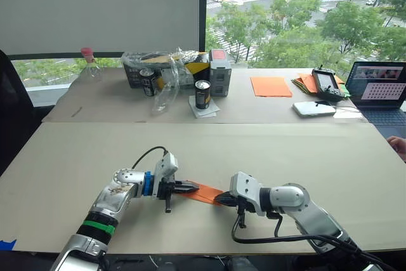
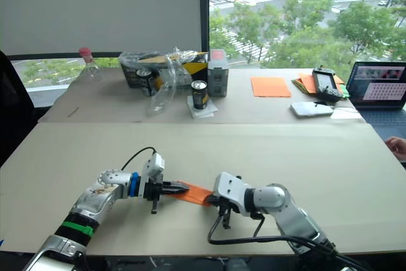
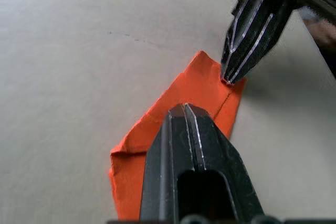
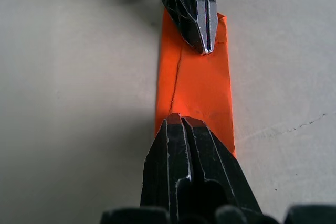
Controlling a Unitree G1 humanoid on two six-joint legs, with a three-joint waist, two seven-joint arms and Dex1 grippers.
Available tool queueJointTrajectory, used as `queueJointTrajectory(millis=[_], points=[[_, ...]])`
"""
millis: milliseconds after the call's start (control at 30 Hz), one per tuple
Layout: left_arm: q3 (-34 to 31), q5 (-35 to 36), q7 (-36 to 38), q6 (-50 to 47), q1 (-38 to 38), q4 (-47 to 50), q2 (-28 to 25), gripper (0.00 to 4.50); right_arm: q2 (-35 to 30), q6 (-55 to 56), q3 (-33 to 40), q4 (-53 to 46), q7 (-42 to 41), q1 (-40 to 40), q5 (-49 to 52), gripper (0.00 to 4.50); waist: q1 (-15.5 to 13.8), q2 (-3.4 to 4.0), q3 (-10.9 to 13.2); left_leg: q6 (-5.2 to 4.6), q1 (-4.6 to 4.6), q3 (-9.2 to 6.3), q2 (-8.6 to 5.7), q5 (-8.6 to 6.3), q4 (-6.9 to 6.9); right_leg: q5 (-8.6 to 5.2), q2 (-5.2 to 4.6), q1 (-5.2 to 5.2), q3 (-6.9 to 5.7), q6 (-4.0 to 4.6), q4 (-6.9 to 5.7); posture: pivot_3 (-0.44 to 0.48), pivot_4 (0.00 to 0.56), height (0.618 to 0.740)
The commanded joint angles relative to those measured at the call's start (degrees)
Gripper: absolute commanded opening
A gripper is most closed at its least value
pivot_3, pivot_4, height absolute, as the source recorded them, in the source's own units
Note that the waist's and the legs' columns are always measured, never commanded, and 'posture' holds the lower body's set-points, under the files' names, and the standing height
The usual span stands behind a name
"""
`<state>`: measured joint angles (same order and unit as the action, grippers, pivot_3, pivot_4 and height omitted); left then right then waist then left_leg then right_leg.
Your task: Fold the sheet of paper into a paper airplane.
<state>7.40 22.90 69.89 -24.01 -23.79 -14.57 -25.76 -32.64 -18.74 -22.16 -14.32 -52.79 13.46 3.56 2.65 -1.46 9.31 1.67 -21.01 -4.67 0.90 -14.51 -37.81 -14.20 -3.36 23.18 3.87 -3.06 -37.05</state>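
The paper airplane (image 1: 204,193) lies flat on the near part of the pale tabletop (image 1: 266,150), a narrow folded strip of bright orange with a crease running along its length. It sits between the two end effectors, which face each other from either end.

The left end effector (image 1: 190,188) has its fingers drawn together to a point and presses down on one end of the strip. The right end effector (image 1: 222,198) has its fingers closed as well, their tips resting on the opposite end. In the wrist views each pair of black fingers tapers to a tip that touches the orange paper; no gap shows between them.

The surface around the strip is bare. Well apart, along the far side by the window, stand a dark basket with crumpled clear plastic (image 1: 166,68), two dark cans (image 1: 202,94), a clear bottle with a pink cap (image 1: 89,63), and a grey box (image 1: 219,72). Further right lie a flat orange sheet (image 1: 270,86), a stack of orange sheets (image 1: 306,82), a black handheld device (image 1: 327,84), a white device (image 1: 313,108) and an open laptop (image 1: 380,91). A person's hand (image 1: 398,146) shows at the right edge. No writing can be read.
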Motion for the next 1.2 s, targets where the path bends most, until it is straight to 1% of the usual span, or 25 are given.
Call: queueJointTrajectory(millis=[33,200,300,567,700,767,833,900,1033,1133,1200], points=[[-4.2,3.1,-1.4,-2.5,-2.5,0.8,-0.4,0.00,0.2,-1.7,-2.2,2.2,-0.4,-0.6,-1.3,0.05,0.0,-0.02,0.0,0.00,0.00,0.00,0.00,0.00,0.00,0.00,0.00,0.00,0.00,0.00,0.00,0.000,0.150,0.720],[0.2,-2.7,-1.6,0.8,-1.8,-0.5,-1.4,0.00,0.9,-1.2,-2.7,3.2,-0.7,0.1,-1.7,0.05,0.2,-0.02,0.0,0.00,0.05,0.02,0.00,0.00,0.02,0.01,0.00,-0.02,0.01,0.02,0.01,0.000,0.150,0.720],[3.1,-6.2,-1.5,2.7,0.0,-0.8,-2.2,0.00,1.0,-1.2,-2.6,3.6,-0.8,0.3,-1.8,0.05,0.3,-0.01,0.0,0.00,0.06,0.02,0.00,0.00,0.02,0.01,0.01,-0.02,0.01,0.03,0.01,0.000,0.150,0.720],[5.0,-10.8,-3.7,5.9,0.2,-5.4,-3.0,0.00,1.2,-1.2,-2.3,3.7,-0.6,0.1,-2.1,0.05,0.1,0.01,0.0,0.00,0.20,0.03,0.02,0.00,0.03,0.01,0.02,-0.15,0.02,0.02,0.01,0.000,0.150,0.720],[3.9,-8.8,-2.9,4.3,-0.2,-5.3,-2.8,0.00,1.5,-1.1,-2.4,4.0,-0.6,0.4,-2.2,0.05,0.1,0.01,0.0,0.00,0.53,0.05,0.02,0.00,0.06,-0.01,0.02,-0.46,0.02,0.01,0.02,0.000,0.150,0.720],[1.8,-6.1,-2.7,3.1,-0.5,-4.3,-2.2,0.00,1.5,-1.0,-2.4,4.1,-0.7,0.4,-2.2,0.05,0.2,0.01,0.0,0.00,0.81,0.06,0.04,-0.02,0.15,-0.11,0.02,-0.74,0.02,0.00,0.08,0.000,0.150,0.720],[-4.4,0.1,-4.1,1.9,-1.0,-1.6,-0.6,0.00,1.5,-0.6,-2.5,4.4,-0.6,0.5,-2.5,0.05,0.3,-0.01,0.0,0.00,0.80,0.06,0.05,-0.02,0.16,-0.13,0.03,-0.72,0.02,0.00,0.09,0.000,0.150,0.720],[-9.6,4.9,-5.3,-0.4,-1.0,1.2,-0.5,0.00,1.3,0.1,-2.8,4.9,-0.5,0.7,-3.2,0.05,0.4,-0.15,0.1,0.00,0.71,0.05,0.06,-0.02,0.16,-0.13,0.03,-0.61,0.02,0.00,0.07,0.000,0.150,0.720],[-10.6,4.7,-4.8,-1.1,1.3,4.7,-3.7,0.00,1.3,1.4,-2.6,5.6,-0.3,1.1,-3.7,0.05,0.7,-0.16,0.1,0.00,0.60,0.03,0.09,-0.02,0.23,-0.12,0.04,-0.45,0.02,0.02,0.05,0.000,0.150,0.720],[-10.2,6.3,-3.2,-5.0,4.0,10.7,-7.3,0.00,0.9,3.0,0.0,4.5,-0.5,2.0,-2.2,0.05,1.0,-0.16,0.1,0.00,0.66,0.06,0.08,-0.02,0.31,-0.12,0.02,-0.49,0.04,0.02,0.08,0.000,0.150,0.720],[-10.2,7.2,-2.9,-6.5,4.8,12.9,-8.4,0.00,0.6,4.0,0.8,3.9,-0.8,2.5,-1.8,0.05,0.8,-0.19,0.2,0.01,0.65,0.06,0.07,-0.01,0.39,-0.12,0.01,-0.46,0.05,0.02,0.11,0.000,0.150,0.720]])
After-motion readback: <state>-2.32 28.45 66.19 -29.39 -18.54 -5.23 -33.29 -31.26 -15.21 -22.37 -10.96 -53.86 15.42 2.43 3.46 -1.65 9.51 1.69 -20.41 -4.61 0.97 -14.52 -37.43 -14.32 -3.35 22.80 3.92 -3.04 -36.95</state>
